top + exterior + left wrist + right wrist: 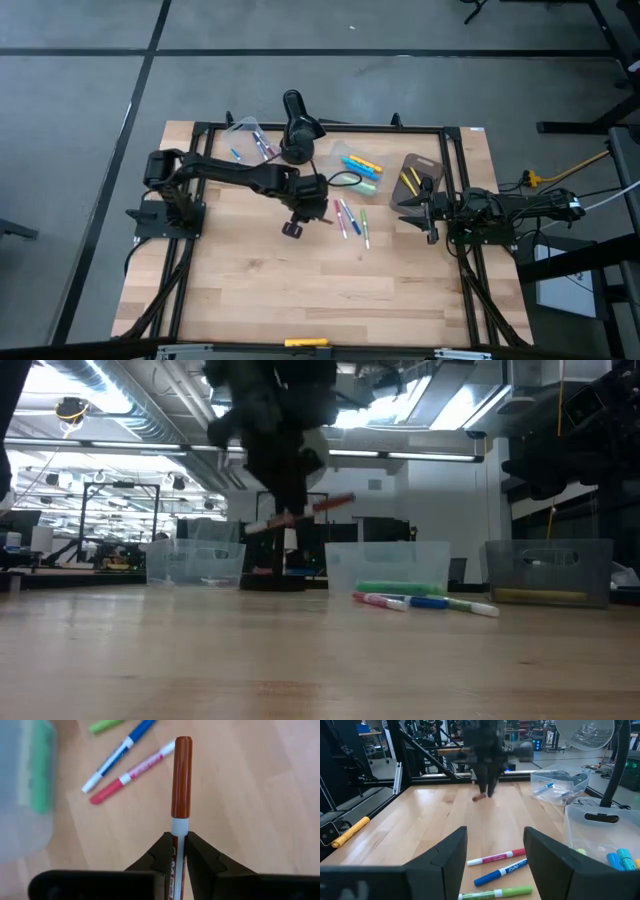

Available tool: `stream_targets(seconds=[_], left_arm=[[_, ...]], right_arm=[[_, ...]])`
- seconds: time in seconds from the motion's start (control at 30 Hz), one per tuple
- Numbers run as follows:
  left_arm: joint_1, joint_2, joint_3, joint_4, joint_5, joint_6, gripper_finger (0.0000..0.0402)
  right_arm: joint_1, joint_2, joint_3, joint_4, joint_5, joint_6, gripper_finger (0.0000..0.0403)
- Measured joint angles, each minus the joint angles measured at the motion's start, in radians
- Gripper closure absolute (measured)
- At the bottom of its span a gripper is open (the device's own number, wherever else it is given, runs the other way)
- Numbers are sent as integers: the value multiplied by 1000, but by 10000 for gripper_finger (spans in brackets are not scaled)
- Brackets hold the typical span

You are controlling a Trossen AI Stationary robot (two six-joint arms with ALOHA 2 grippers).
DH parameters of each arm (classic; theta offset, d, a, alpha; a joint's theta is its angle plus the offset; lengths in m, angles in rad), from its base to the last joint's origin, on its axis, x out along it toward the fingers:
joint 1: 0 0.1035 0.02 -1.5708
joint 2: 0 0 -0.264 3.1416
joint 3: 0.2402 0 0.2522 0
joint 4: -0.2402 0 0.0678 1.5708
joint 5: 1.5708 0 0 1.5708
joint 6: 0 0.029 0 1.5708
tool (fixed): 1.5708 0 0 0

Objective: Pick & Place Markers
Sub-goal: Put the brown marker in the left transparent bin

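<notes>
My left gripper [297, 220] hangs over the middle of the table, shut on a marker with a red-brown cap [181, 775]; in the low view this marker [300, 512] shows well above the tabletop. Loose markers [350, 220] lie flat on the wood just right of it: red [495, 857], blue [502, 871] and green [495, 893] ones show in the right wrist view. My right gripper [495, 855] is open and waits raised at the table's right side [418, 212], pointing at those markers without touching anything. My left gripper pinches the marker's white barrel [179, 837] just below the cap, between its two fingers [162, 855]. The fingers come from above and the capped end sticks out past them. The marker is lifted clear of the table and sits nearly level, slightly tilted [330, 503].
Three clear tubs stand along the far half: a left one [250, 135], a middle one [360, 170] with cyan, yellow and green markers, and a right one [420, 175] with yellow markers. A black desk lamp [298, 125] stands between them. A yellow marker [350, 832] lies off the near edge.
</notes>
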State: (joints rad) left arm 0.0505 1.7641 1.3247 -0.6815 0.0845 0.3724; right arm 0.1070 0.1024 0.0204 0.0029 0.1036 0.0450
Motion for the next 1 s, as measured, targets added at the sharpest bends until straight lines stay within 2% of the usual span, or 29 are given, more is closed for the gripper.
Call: stream_targets(seconds=[0.67, 1.0], left_arm=[[-5, -317, 2, -115, -5, -150, 364], [-3, -362, 2, -291, -60, -277, 363]], right_arm=[[0, 0, 0, 0, 0, 0, 209], [0, 0, 0, 0, 0, 0, 209]])
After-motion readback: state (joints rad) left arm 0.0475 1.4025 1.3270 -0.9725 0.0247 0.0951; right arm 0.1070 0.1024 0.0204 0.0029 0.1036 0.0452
